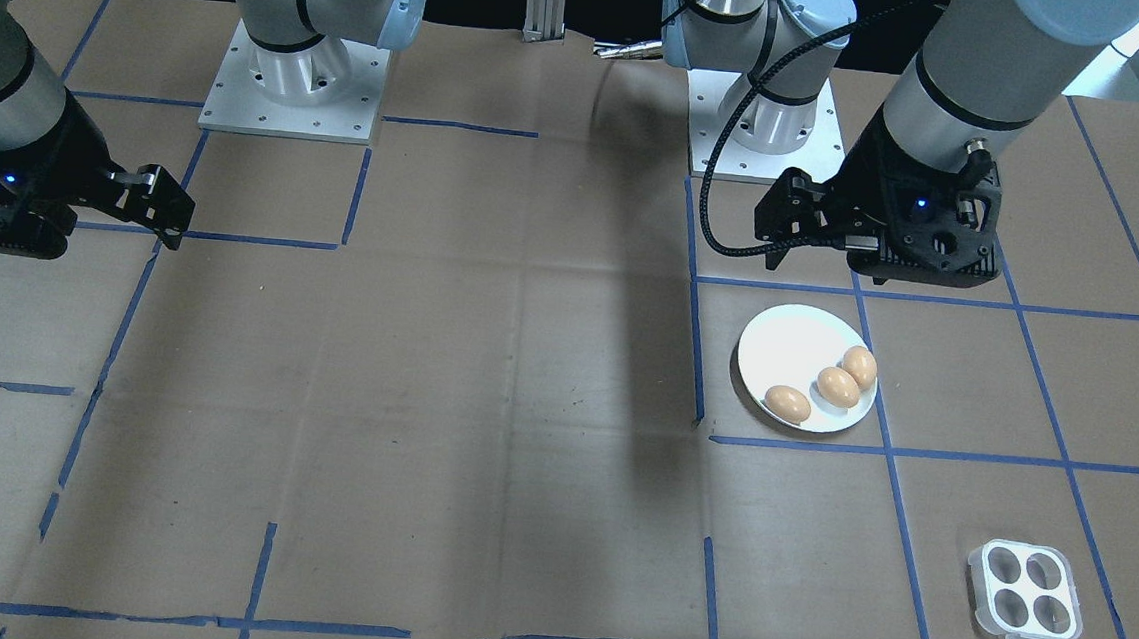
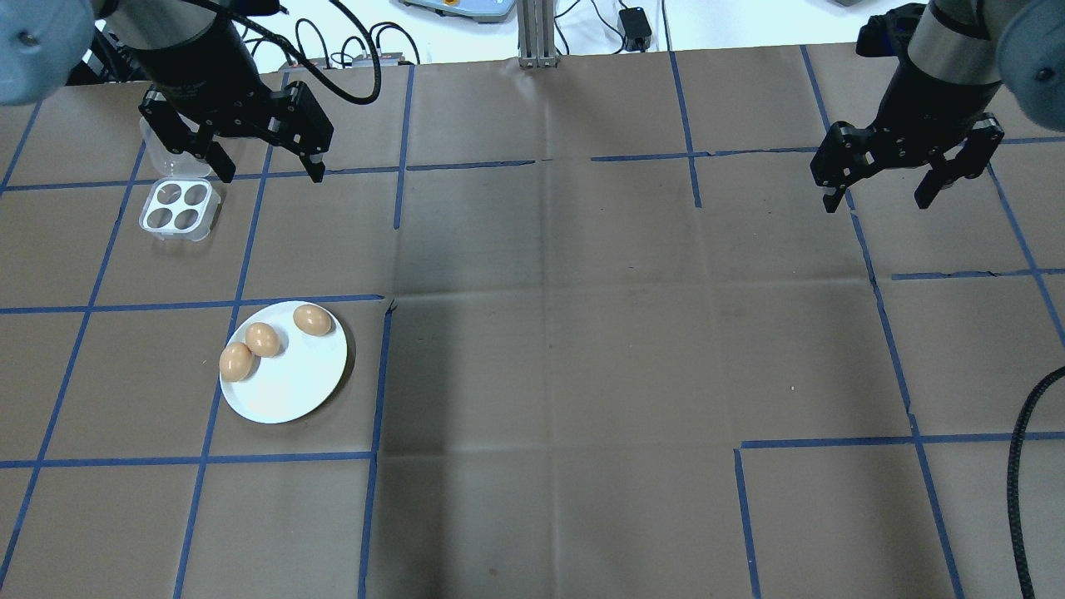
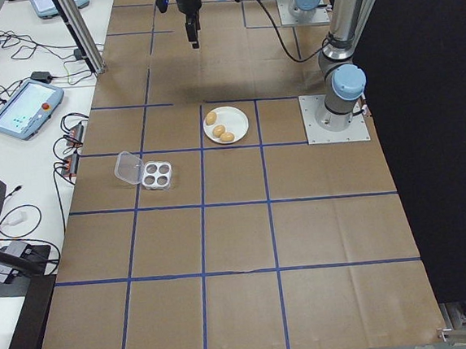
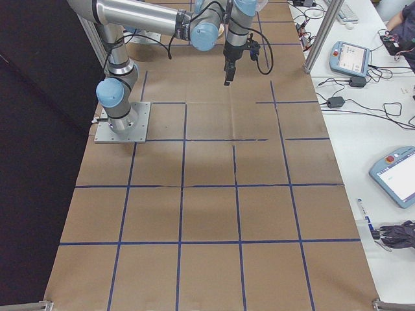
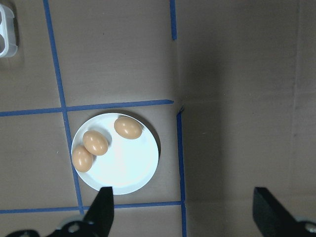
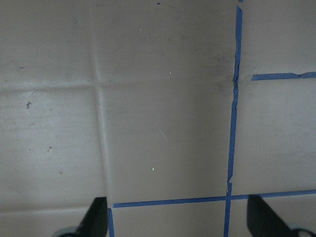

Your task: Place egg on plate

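resting on the plate point(image 2: 291, 391) were three eggs point(image 2: 263, 339); the left gripper point(image 2: 261, 170) and right gripper point(image 2: 880, 200) hung spread wide, empty, above the table.

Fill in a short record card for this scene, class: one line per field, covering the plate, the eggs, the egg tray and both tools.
plate: white, round, on the table's left half
eggs: three brown, all on the plate, first touching second, third apart
egg tray: four holes, all empty, clear lid open
left tool: open, empty, raised above the table near the plate
right tool: open, empty, raised over bare table
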Controlling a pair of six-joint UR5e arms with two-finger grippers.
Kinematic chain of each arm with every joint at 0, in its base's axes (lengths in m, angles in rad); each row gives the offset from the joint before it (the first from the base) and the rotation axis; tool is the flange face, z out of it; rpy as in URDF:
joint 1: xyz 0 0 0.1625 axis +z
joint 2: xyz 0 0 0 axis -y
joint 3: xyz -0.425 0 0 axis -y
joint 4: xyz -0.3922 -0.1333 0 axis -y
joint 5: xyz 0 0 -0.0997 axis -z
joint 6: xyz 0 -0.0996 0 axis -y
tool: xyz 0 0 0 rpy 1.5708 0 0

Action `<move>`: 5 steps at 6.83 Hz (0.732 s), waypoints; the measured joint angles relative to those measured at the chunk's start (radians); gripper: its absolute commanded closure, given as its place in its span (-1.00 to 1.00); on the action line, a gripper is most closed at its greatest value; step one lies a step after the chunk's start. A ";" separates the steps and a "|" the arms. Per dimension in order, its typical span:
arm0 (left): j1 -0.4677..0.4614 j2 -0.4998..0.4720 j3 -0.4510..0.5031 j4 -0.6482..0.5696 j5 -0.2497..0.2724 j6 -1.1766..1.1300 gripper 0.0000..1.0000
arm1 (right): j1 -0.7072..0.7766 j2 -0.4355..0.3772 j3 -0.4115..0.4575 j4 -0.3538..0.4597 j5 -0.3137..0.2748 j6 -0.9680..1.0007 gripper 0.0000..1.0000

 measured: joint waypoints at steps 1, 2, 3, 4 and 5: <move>-0.001 0.011 -0.021 0.006 0.025 0.024 -0.99 | 0.000 0.000 0.000 0.000 0.000 0.000 -1.00; -0.001 0.012 -0.029 0.010 0.069 0.048 -0.99 | 0.000 0.000 0.000 0.000 0.000 0.000 -1.00; -0.001 0.015 -0.032 0.012 0.085 0.057 -0.99 | 0.000 0.000 0.000 0.000 0.000 0.000 -1.00; 0.000 0.020 -0.035 0.012 0.079 0.061 -0.99 | 0.000 0.000 0.000 0.000 0.000 0.000 -1.00; 0.003 0.025 -0.039 0.013 0.074 0.064 -0.99 | 0.000 0.000 0.000 0.000 0.000 0.000 -1.00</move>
